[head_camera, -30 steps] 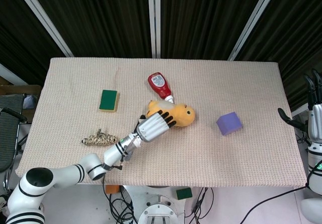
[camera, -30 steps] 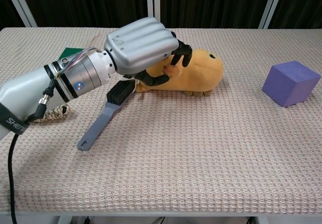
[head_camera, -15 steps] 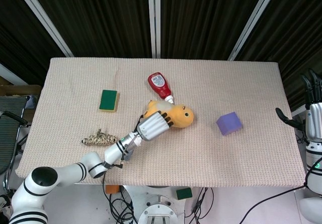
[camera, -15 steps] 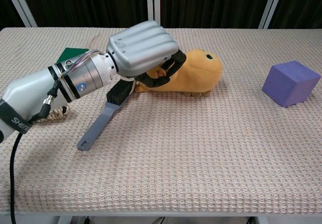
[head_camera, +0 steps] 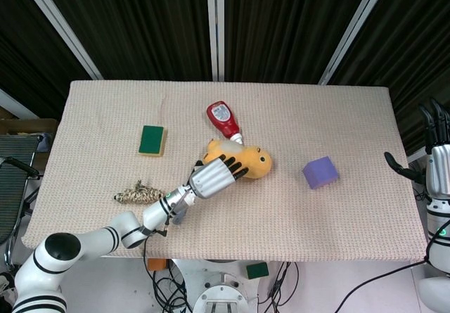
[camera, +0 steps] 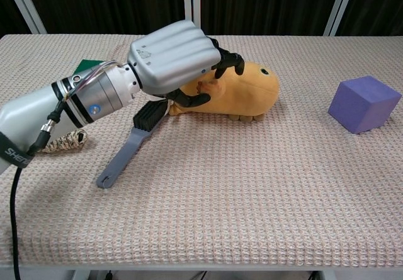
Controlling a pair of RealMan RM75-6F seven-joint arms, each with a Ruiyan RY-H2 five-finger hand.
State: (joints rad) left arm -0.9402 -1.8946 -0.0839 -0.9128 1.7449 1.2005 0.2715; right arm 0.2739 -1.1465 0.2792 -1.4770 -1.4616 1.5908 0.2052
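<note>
1. My left robot hand (camera: pixel 173 60) hangs over the rear end of a yellow-orange plush toy (camera: pixel 242 94) at frame centre, its dark fingers (camera: pixel 221 61) curled on the toy's top.
2. The toy rests on its feet on the desk (head_camera: pixel 281 207), soft and rounded, one dark eye showing.
3. A grey brush (camera: pixel 129 148) lies under my wrist.
4. My right robot hand (head_camera: pixel 434 160) stands at the right edge, fingers spread, holding nothing.
</note>
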